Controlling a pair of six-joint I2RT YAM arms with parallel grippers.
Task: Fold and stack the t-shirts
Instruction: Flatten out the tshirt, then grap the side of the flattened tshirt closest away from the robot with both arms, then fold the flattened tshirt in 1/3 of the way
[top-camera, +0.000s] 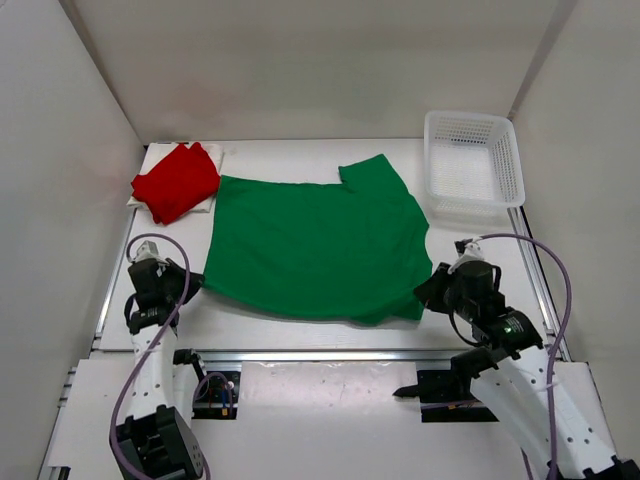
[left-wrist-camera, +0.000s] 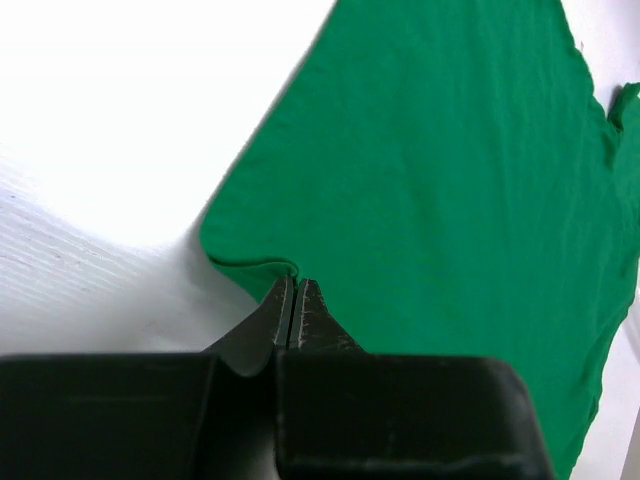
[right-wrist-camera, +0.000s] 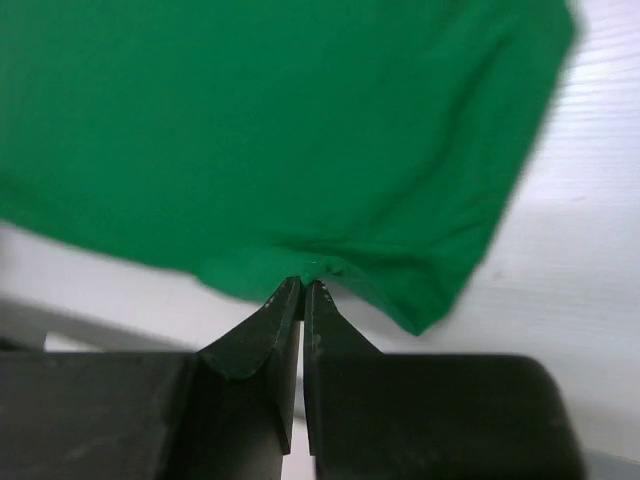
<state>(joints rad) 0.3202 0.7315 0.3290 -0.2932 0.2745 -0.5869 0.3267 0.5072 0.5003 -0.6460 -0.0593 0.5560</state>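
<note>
Tee (top-camera: 315, 245), green, lies spread on the desk (top-camera: 290, 152), its near corners clamped in the left pincer (left-wrist-camera: 296, 292) and right pincer (right-wrist-camera: 303, 290); a folded red tee (top-camera: 176, 181) sits far left, a basket (top-camera: 470, 120) far right.

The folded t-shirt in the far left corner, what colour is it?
The folded t-shirt is plain red, seen best in the top external view.

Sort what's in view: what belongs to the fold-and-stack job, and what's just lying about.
Job: green t-shirt, spread flat; red folded t-shirt atop white cloth, far left; left hand and right hand, each pinching the green t-shirt's near edge.
Lying about: white basket, far right.
</note>
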